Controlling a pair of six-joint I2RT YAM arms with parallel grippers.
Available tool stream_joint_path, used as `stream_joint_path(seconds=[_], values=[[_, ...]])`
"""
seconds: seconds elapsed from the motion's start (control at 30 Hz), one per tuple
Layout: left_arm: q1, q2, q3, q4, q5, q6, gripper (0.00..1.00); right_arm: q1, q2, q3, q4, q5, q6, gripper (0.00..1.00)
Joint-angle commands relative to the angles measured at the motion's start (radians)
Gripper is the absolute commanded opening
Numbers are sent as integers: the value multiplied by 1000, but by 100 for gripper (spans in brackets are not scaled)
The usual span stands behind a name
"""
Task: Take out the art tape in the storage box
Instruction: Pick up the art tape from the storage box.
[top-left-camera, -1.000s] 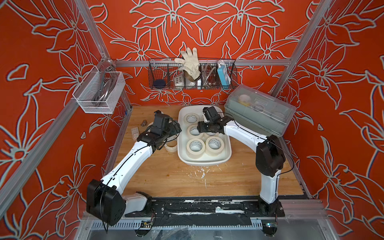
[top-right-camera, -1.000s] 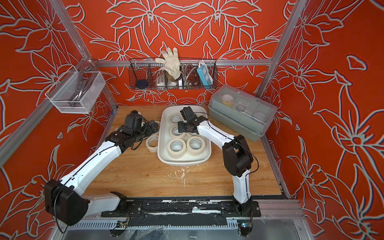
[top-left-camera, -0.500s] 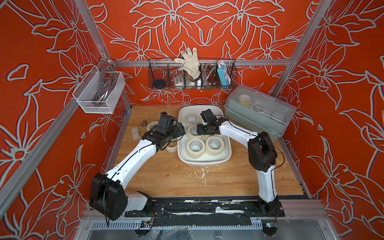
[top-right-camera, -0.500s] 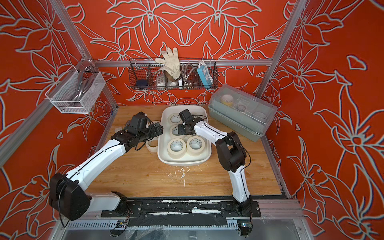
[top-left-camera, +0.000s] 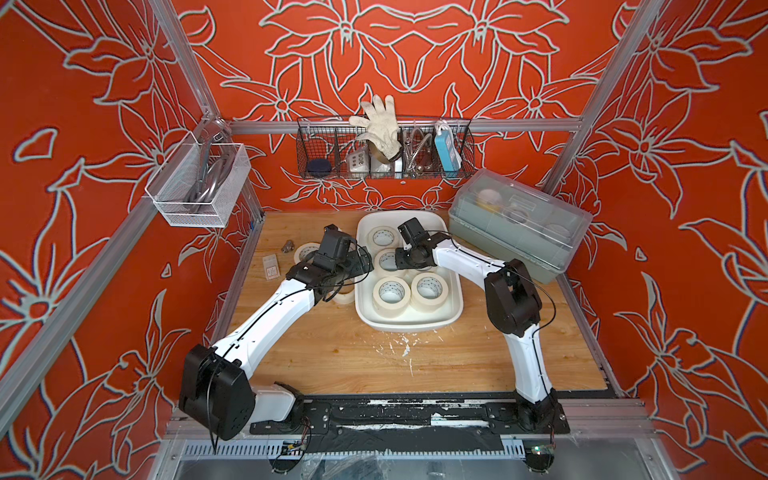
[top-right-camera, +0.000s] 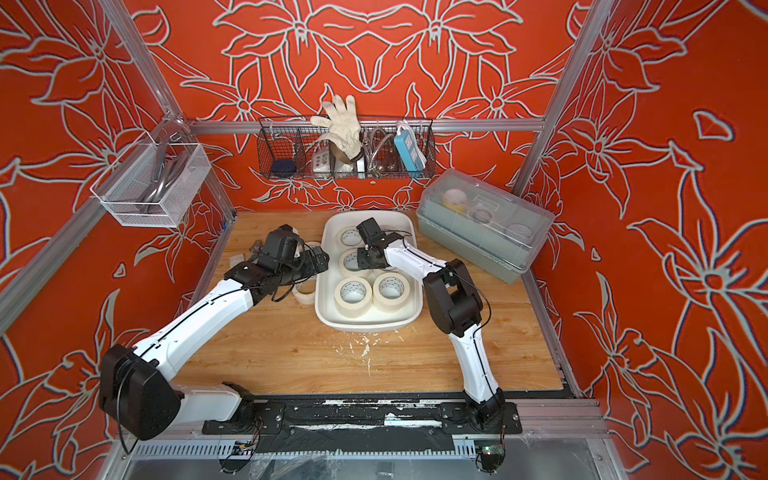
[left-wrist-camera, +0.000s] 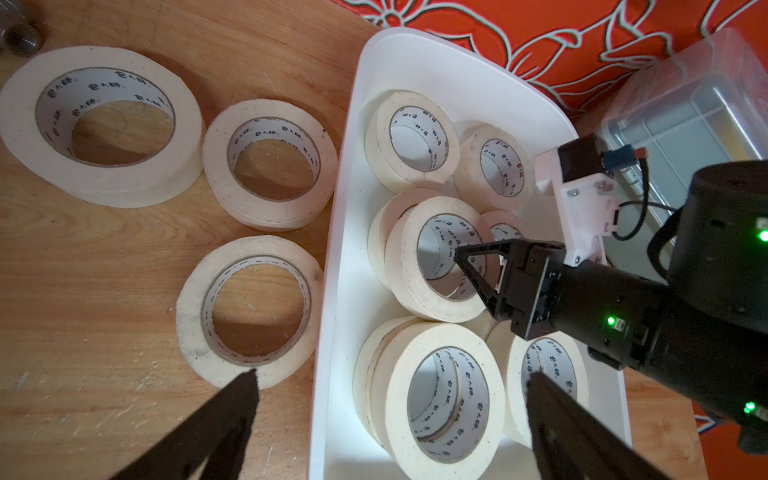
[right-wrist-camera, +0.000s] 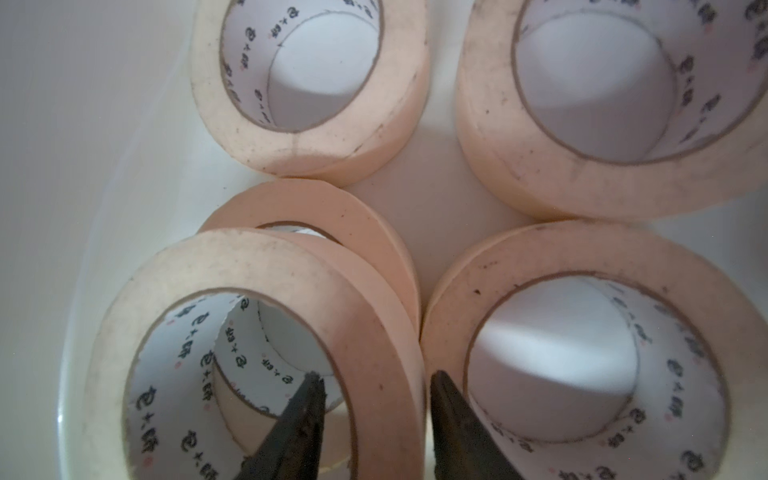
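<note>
The right hand has narrowed to pinch the wall of the middle-left art tape roll in the storage box, likely ready to lift; the left hand hangs spread.

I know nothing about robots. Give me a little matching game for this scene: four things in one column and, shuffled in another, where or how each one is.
Things:
1. storage box
2. glove
3. left gripper
4. right gripper

Places or states:
A. astride the wall of one art tape roll
B. poking out of the black wire basket
C. on the wooden table, with rolls in it
D. wide open, empty

Pairs: 1-C, 2-B, 3-D, 4-A
</note>
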Motion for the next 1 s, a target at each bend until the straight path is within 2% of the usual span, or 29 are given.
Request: stream_joint_path(seconds=[0.0,0.3,0.63,0.97], values=[[-11,7,34,-11,-7,18,98,-9,4,15,-19,9,5,35],[-25,2,32,-22,-13,35,98,-19,-54,-19,0,57,-12,11],[-53,13,92,-82,-21,119,97,-19,-208,-63,-50,153,-90,9],[-112,31,223,-190,-16,231,96,-12,-397,-191,-103,226,-110,9]])
